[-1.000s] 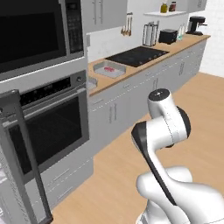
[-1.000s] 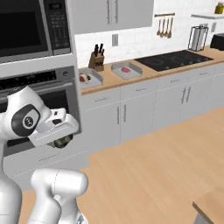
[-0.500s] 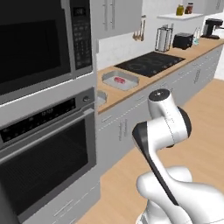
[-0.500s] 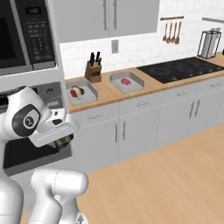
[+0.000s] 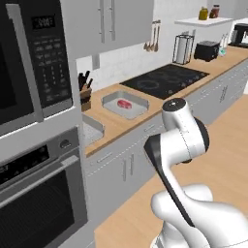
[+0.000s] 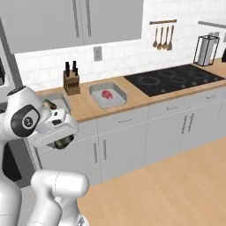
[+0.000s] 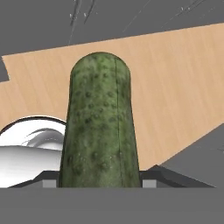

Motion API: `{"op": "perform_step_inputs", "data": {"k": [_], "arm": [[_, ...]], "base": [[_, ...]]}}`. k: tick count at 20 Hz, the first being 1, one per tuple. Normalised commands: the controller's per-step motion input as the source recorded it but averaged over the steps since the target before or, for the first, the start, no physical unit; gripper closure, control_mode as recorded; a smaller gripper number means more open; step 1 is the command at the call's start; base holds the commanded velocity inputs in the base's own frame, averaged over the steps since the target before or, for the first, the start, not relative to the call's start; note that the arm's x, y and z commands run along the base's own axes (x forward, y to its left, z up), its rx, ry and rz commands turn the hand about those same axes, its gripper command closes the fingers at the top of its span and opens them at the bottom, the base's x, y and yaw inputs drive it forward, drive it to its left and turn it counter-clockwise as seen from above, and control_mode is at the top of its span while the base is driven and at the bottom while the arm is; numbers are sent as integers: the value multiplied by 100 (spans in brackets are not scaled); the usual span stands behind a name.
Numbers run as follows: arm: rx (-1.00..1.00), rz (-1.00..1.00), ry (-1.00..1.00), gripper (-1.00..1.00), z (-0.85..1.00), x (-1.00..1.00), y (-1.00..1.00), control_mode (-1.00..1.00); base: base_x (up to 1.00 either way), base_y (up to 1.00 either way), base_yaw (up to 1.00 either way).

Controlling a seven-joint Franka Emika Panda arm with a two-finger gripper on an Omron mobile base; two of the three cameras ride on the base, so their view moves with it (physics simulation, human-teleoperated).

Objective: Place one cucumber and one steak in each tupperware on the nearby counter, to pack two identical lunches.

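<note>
Cucumber (image 7: pixel 99 127): dark green, stubby, upright in the hand view, clamped in the gripper (image 7: pixel 99 181) low beside the cabinet fronts.

Steak (image 5: pixel 124 103): red slab lying in a grey tupperware (image 5: pixel 112 98) on the counter (image 5: pixel 127 122), left of the stovetop (image 5: pixel 164 80).

Knife block (image 6: pixel 71 82): far-left of that tray.

Second tupperware (image 6: pixel 63 102): right base view shows something green inside.

Even, soft light fills the kitchen, with no harsh shadows; the counter (image 5: pixel 127 127) looks flat and matte. Glossy highlights sit on the white arm at about 5 o'clock. Everything appears slightly soft and coarse, and the cucumber (image 7: pixel 99 124) close up shows blurry, smeared texture
</note>
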Motion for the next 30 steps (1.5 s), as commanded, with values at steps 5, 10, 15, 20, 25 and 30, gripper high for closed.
{"op": "perform_step_inputs", "data": {"k": [5,10,15,20,25,30], "arm": [[0,0,0,100,0,0,0,100],[0,0,0,100,0,0,0,100],[0,0,0,100,0,0,0,100],[0,0,0,100,0,0,0,100],[1,15,3,100,-8,40,26,-100],[0,20,8,100,-40,100,96,-100]], "base": [[100,-88,0],[100,-28,23],[100,-53,35],[100,-52,43],[60,9,28],[0,0,0]]}}
